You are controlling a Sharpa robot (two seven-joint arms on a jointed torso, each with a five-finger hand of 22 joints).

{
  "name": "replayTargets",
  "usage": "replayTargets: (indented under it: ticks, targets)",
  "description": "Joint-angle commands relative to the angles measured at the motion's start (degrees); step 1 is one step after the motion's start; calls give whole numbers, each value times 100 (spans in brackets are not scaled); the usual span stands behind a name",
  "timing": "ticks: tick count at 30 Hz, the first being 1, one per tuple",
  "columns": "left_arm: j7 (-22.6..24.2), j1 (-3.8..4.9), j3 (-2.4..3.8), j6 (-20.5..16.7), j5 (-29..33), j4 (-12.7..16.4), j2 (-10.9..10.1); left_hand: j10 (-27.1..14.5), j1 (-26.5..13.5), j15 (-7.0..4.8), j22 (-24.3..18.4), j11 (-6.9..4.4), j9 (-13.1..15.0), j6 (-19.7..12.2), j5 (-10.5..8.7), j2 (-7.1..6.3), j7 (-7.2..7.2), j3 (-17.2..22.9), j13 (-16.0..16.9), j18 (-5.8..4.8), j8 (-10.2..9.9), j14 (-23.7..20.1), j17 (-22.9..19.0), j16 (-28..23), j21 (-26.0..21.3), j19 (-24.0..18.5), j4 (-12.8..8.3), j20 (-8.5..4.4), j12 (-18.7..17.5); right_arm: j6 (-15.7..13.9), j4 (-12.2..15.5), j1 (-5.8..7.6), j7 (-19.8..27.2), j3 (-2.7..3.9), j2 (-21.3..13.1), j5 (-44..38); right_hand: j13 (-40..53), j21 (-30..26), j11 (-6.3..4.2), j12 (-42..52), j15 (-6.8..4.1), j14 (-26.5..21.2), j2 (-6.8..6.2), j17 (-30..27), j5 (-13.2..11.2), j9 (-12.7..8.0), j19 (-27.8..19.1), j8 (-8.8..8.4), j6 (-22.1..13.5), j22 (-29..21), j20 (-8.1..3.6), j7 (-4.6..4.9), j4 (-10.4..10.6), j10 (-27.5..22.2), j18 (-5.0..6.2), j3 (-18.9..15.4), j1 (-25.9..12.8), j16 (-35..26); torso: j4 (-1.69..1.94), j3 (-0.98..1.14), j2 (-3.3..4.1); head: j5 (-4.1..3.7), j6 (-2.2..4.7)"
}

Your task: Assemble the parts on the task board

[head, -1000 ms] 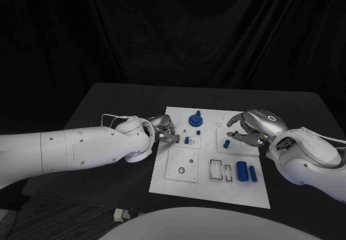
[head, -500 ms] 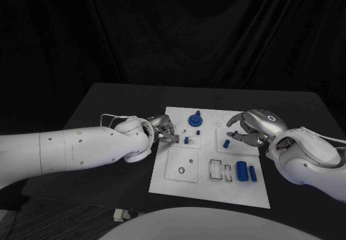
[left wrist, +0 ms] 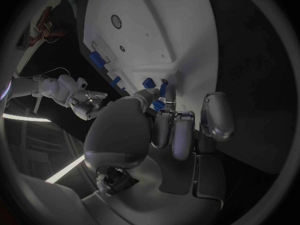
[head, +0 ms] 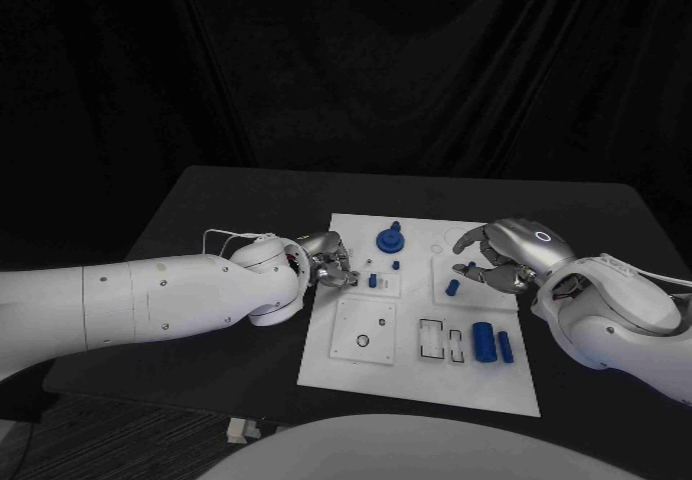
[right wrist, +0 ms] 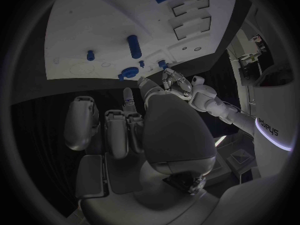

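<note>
While left hand (head: 326, 262) fingers (left wrist: 164, 127) curl beside small blue pegs (left wrist: 154, 89), grip unclear; right hand (head: 499, 259) fingers (head: 466, 239) spread, empty, above board (head: 418, 375).

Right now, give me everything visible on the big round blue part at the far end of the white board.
The round blue part looks like a matte plastic disc with a low raised hub on its top. It lies flat on the white task board, near the far edge, between the two hands. Nothing touches it: the left hand and the right hand are both apart from it.
</note>
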Motion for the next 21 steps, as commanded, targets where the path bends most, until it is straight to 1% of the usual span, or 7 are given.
replayTargets:
  ticks: [1,5,21]
  targets:
    - [41,-17,-5,124,7,-6,7,303,-8,28,910,36,4,3,-32,64,-34,774,944,-30,18,505,1320,-7,-37,21,-728,14,4,-71,13,-13,2,2,-5,-24,1507,-37,31,21,40,457,-10,971,34,-7,-19,-28,56,972,7,1,-31,597,30,1,68,-25,0,0,2,6,-1]
    - [28,-21,-5,158,7,-12,13,303,-8,28,910,36,4,3,-32,64,-34,774,944,-30,18,505,1320,-7,-37,21,-728,14,4,-71,14,-13,1,2,-5,-24,1507,-37,31,21,40,457,-10,971,34,-7,-19,-28,56,972,7,1,-31,597,30,1,68,-25,1,3,2,4,-1]
    - [-30,-52,-5,288,7,-38,22,301,-10,31,909,40,4,-2,-51,66,-31,771,942,-30,14,501,1312,-21,-41,18,-730,16,-1,-73,19,-14,0,2,-10,-24,1507,-37,31,21,40,457,-10,971,34,-7,-19,-28,56,972,7,1,-31,597,30,1,68,-25,0,-1,1,4,-1]
